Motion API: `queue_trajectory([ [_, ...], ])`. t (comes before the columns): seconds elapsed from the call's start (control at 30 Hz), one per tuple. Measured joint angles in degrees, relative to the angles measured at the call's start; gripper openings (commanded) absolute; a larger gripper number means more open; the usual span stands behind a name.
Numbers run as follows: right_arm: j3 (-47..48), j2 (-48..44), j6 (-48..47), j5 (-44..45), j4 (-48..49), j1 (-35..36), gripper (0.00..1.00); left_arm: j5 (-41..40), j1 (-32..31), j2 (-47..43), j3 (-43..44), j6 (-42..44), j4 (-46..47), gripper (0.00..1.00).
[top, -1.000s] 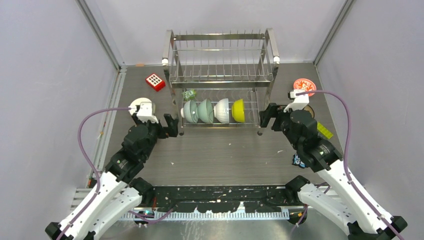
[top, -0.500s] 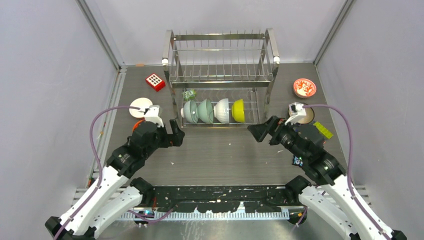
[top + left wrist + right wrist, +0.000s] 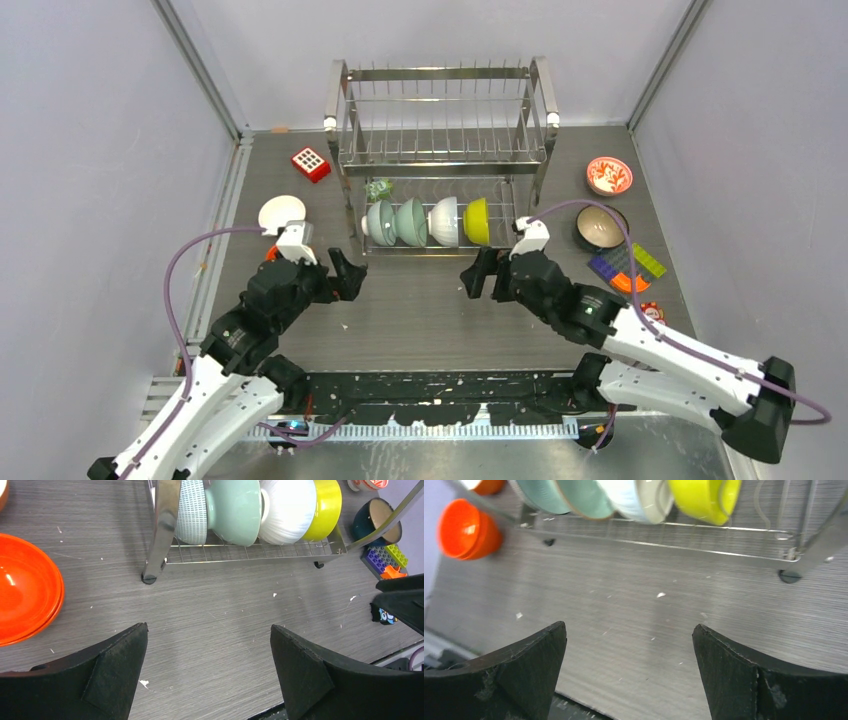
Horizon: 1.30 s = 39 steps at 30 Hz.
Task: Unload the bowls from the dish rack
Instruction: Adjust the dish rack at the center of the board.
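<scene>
Between the wide-spread left end effector and right end effector, the grey wood-grain worktop lies open up to the two-tier steel wire dish rack. Its front legs and low rail frame four small round bowls standing on edge, with free wire right of the lime-yellow bowl. Stacked orange bowls block the left; a dark round bowl and coloured toy bricks crowd the right.

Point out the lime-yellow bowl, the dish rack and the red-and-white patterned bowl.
lime-yellow bowl [image 3: 477, 221], top external view, on its outer side.
dish rack [image 3: 445, 168], top external view, on the upper tier's front bar.
red-and-white patterned bowl [image 3: 609, 176], top external view, on its inside.
</scene>
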Motion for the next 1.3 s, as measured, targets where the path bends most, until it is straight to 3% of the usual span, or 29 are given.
queue_trajectory([
  [0.17, 1.6, 7.4, 0.2, 11.1, -0.5, 1.3, 1.0, 0.0, 0.0, 0.6, 0.0, -0.2, -0.1, 0.92],
  [0.43, 1.8, 8.7, -1.4, 21.2, 1.8, 1.2, 0.92, 0.0, 0.0, 0.6, -0.2, -0.2, -0.1, 0.91],
  [0.7, 3.4, 13.3, -2.5, 22.6, 5.0, 1.0, 0.84, 0.0, 0.0, -0.1, -0.5, -0.2, 0.0, 0.87],
  [0.97, 0.3, -1.2, -4.7, 23.1, 3.2, 0.4, 0.71, -3.7, 0.0, -1.8, -1.6, -0.1, 0.0, 0.84],
  [1.1, -1.2, -5.5, -4.6, 22.2, 1.2, -5.7, 0.69, -5.6, 0.0, -1.8, -1.6, -0.1, 0.0, 0.84],
  [1.3, -1.8, -0.1, -4.6, 18.2, 2.1, -14.4, 0.63, -5.9, 0.0, -1.8, -1.6, -0.1, 0.0, 0.84],
])
